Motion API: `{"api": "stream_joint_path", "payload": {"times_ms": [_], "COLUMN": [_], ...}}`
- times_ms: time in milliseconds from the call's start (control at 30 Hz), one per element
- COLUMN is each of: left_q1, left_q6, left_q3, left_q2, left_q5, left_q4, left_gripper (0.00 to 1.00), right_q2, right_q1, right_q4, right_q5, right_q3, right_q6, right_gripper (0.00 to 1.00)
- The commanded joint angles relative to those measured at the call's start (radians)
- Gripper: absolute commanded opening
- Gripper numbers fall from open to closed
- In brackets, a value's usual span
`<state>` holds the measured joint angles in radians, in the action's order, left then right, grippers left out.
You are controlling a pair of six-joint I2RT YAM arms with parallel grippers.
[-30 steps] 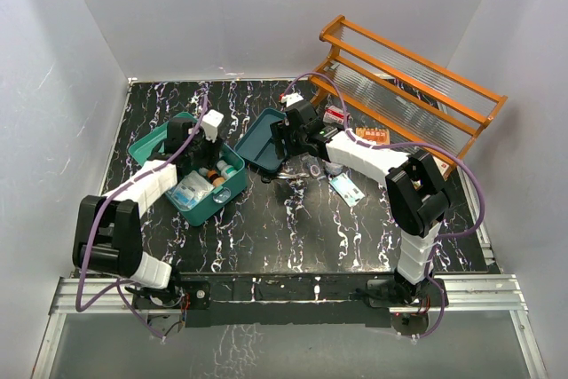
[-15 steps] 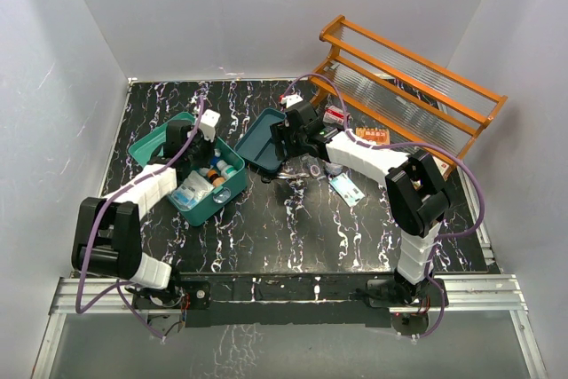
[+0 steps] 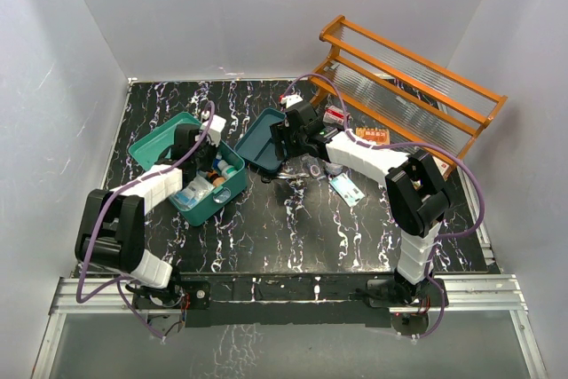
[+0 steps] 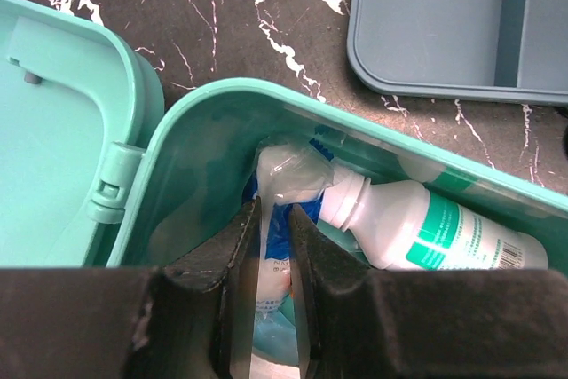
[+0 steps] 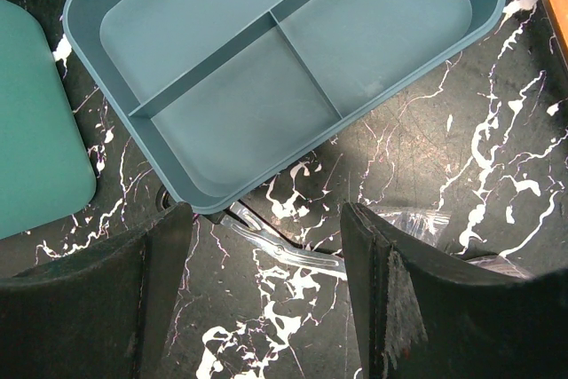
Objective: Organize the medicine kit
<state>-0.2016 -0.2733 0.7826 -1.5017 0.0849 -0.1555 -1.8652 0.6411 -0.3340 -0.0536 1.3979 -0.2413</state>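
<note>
**Inspector:** Start with the biggest item.

**Assistant:** A black marbled table carries everything. An orange wooden rack stands well to the right of the medicine kit, toward the back.

**Inspector:** And the kit itself?

**Assistant:** The medicine kit is a teal box on the table. Its hinged lid is folded open flat on its left side. The box holds several items.

**Inspector:** Is the insert in place?

**Assistant:** No. The tray lies on the table just to the right of the kit. It is out of the box, and its three visible compartments are bare.

**Inspector:** Where are the arms?

**Assistant:** The left gripper reaches down inside the kit at the back wall. Its fingers are drawn nearly together and pinch a clear packet. The right gripper hangs over the near edge of the tray. Its jaws are spread wide and nothing is between them.

**Inspector:** Any smaller contents?

**Assistant:** A white bottle with a green label lies on its side inside the kit. Its neck touches the packet. A flat printed sachet lies on the table further right of the kit, beyond the tray.
</note>
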Motion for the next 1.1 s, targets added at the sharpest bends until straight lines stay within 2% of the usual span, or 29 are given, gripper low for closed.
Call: {"api": "stream_joint_path", "payload": {"times_ms": [0, 167, 267, 533, 600, 1067], "left_q1": [-0.013, -0.025, -0.033, -0.035, -0.035, -0.035], "left_q6": [0.009, 0.066, 0.103, 0.133, 0.131, 0.186], "left_q3": [-0.013, -0.014, -0.013, -0.011, -0.009, 0.046], "left_q2": [-0.014, -0.036, -0.045, -0.038, -0.032, 0.065], "left_q5": [-0.083, -0.174, -0.182, 0.062, 0.072, -0.053], "left_q4": [-0.013, -0.036, -0.042, -0.010, 0.004, 0.028], "left_gripper": [0.18, 0.20, 0.21, 0.23, 0.23, 0.37], "right_q2": [0.024, 0.027, 0.030, 0.046, 0.053, 0.086], "right_q1": [-0.002, -0.003, -0.003, -0.004, -0.004, -0.008], "right_q4": [0.041, 0.040, 0.039, 0.039, 0.040, 0.044], "right_q5": [-0.003, -0.004, -0.004, -0.007, -0.008, -0.025], "right_q3": [0.015, 0.012, 0.007, -0.005, -0.009, -0.026], "right_q6": [-0.001, -0.002, -0.001, -0.001, 0.000, -0.005], "right_gripper": [0.65, 0.65, 0.66, 0.65, 0.65, 0.65]}}
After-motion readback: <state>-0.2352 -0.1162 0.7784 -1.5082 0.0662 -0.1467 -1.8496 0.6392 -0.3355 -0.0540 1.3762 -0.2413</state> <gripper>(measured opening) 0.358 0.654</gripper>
